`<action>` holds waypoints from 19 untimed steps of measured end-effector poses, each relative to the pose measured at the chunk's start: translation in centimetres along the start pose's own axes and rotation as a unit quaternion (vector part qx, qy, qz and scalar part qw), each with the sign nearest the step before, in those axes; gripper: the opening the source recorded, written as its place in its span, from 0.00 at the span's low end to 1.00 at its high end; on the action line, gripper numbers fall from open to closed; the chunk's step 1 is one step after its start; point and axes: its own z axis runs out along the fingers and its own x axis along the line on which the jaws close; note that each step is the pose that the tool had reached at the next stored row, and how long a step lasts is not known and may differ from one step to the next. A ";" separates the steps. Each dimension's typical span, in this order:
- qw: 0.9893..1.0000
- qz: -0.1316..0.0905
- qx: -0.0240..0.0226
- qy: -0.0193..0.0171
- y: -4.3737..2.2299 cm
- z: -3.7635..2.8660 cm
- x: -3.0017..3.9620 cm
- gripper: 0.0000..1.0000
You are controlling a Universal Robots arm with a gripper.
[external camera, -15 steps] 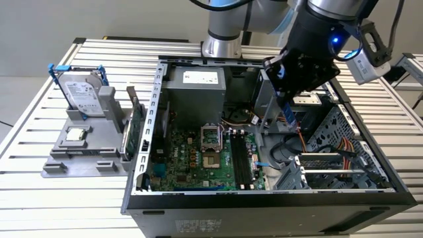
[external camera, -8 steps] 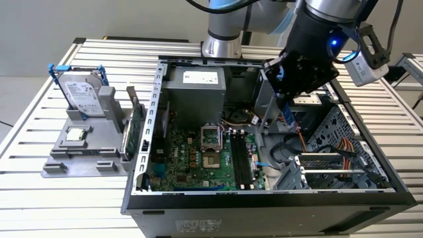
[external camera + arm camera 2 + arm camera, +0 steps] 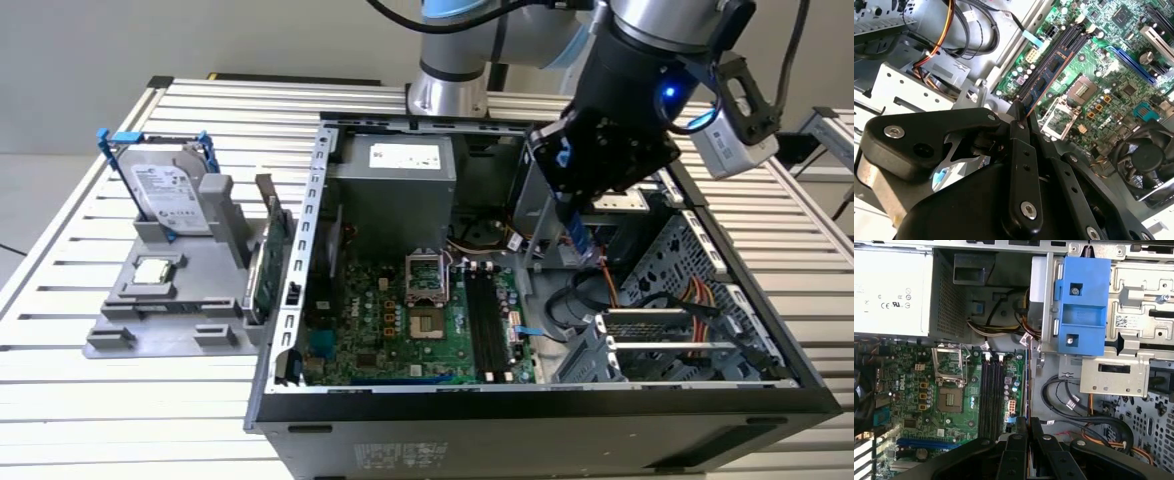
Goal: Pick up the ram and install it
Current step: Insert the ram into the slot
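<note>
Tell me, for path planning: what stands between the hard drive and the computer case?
In the exterior view, a green card stands upright between the hard drive and the case.

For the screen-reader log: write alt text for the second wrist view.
The black gripper is shut on one end of the ram, a thin blue stick held out over the green motherboard of an open computer. A black fan sits beside the board, and orange and black cables run past the metal frame.
</note>
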 end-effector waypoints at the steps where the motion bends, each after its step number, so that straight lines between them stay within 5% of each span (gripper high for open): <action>1: 1.000 0.000 0.000 0.000 0.00 0.05 0.01 0.00; 19: 1.000 0.000 0.005 -0.002 -0.01 1.05 0.14 0.00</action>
